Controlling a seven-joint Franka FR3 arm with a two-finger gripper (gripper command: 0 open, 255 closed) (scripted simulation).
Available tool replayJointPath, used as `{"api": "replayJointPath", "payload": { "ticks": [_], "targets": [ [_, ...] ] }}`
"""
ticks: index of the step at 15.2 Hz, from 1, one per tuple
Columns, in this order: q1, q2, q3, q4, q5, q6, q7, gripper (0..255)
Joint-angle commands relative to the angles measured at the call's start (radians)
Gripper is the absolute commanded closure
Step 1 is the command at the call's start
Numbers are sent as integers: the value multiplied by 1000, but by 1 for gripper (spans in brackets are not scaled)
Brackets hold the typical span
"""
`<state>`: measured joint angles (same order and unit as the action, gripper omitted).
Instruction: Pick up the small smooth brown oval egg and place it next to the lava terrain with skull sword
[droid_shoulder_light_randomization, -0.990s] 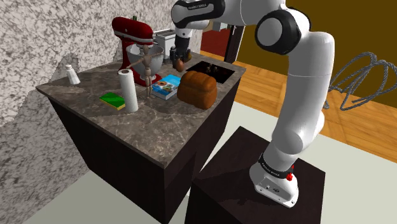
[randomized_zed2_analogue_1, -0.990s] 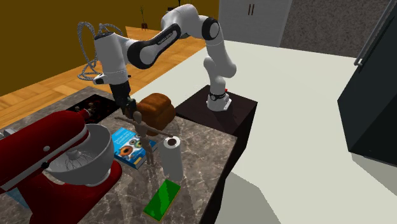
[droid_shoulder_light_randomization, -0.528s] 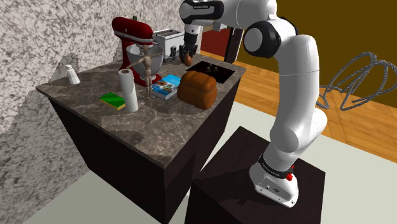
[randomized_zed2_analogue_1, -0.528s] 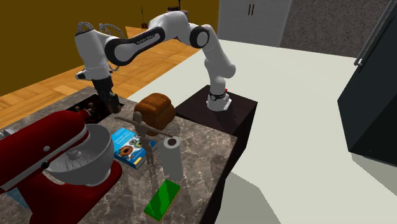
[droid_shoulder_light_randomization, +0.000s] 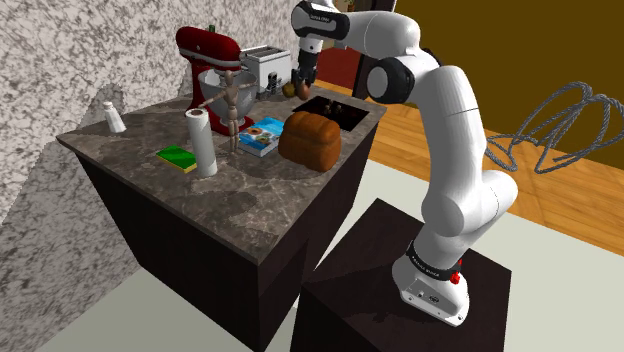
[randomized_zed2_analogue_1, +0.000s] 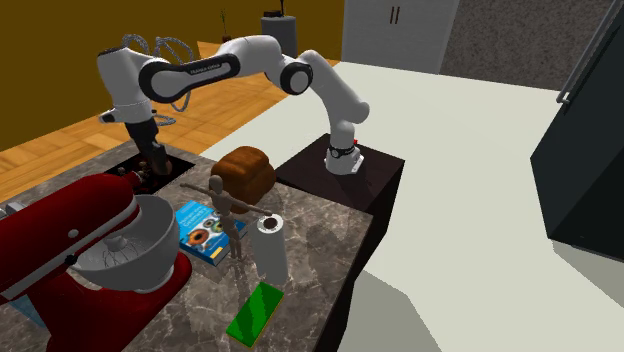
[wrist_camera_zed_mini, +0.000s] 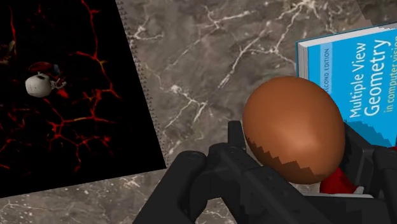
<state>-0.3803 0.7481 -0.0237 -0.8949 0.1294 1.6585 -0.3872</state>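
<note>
A: Two black fingers of the gripper (wrist_camera_zed_mini: 298, 167) clasp the brown egg (wrist_camera_zed_mini: 294, 130) above the counter (wrist_camera_zed_mini: 210, 76).
B: And the lava terrain (wrist_camera_zed_mini: 70, 95)?
A: Flat at a counter corner, its straight edge bordering a bare marble strip.
B: What bounds the strip's other side?
A: A blue book (wrist_camera_zed_mini: 356, 70); in the wrist view the egg overlaps its edge.

In the wrist view, the brown egg (wrist_camera_zed_mini: 292, 127) hides the near corner of the blue book (wrist_camera_zed_mini: 353, 76), which runs off the picture beyond the egg. The lava terrain (wrist_camera_zed_mini: 70, 114) on the egg's other side is cut off too. The egg's underside is hidden by the pincer (wrist_camera_zed_mini: 296, 175).
</note>
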Motion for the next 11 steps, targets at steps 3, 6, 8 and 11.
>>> {"api": "replayJointPath", "payload": {
  "ticks": [3, 6, 8, 11],
  "targets": [
    [0, 0, 0, -52, 1, 52, -8, 255],
    [1, -7, 0, -104, 2, 97, -13, 255],
    [2, -8, 0, -133, 3, 125, -16, 255],
    [3, -8, 0, -173, 4, 164, -21, 255]
  ]
}}
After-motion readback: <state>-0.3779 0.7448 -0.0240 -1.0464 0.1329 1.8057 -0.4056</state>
